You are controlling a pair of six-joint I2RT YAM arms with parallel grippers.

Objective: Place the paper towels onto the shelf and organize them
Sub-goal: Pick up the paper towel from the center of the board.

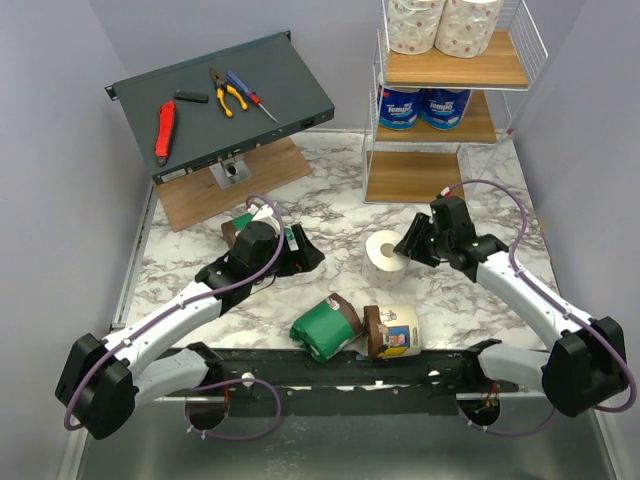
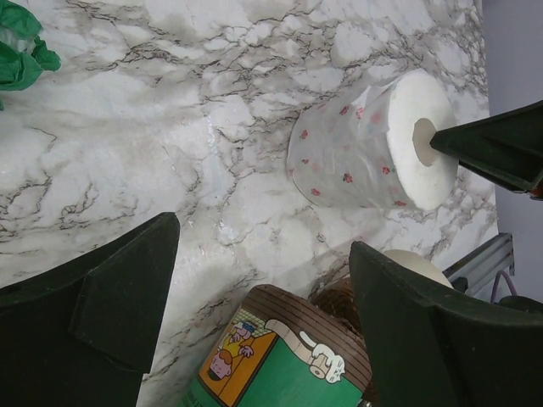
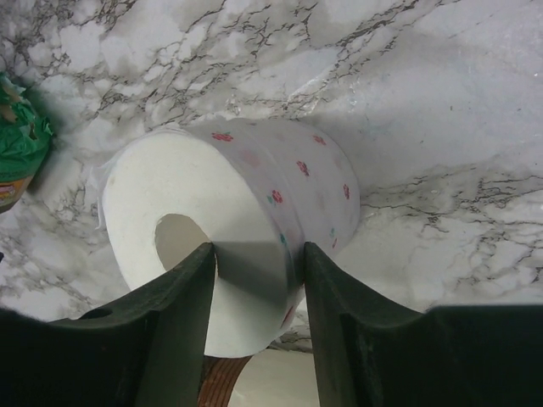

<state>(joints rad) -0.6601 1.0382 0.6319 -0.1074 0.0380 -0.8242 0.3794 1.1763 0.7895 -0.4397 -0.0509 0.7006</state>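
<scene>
A white pink-speckled paper towel roll [image 1: 385, 258] is on the marble table in front of the shelf [image 1: 452, 70]. My right gripper [image 1: 412, 246] is closing on its wall, one finger in the core and one outside, as the right wrist view shows [image 3: 259, 254] on the roll [image 3: 246, 182]. My left gripper [image 1: 303, 254] is open [image 2: 259, 242] over a green roll with brown ends [image 2: 288, 356], not touching it. The white roll also shows in the left wrist view [image 2: 356, 153]. Two speckled rolls [image 1: 440, 25] stand on the top tier and two blue ones [image 1: 422, 106] on the middle tier.
A green roll [image 1: 325, 328] and a cream-and-brown roll [image 1: 393, 332] lie at the near table edge. A dark grey slanted panel [image 1: 290, 75] with hand tools [image 1: 230, 93] stands at the back left on a wooden board [image 1: 215, 195]. The shelf's bottom board [image 1: 410, 175] is bare.
</scene>
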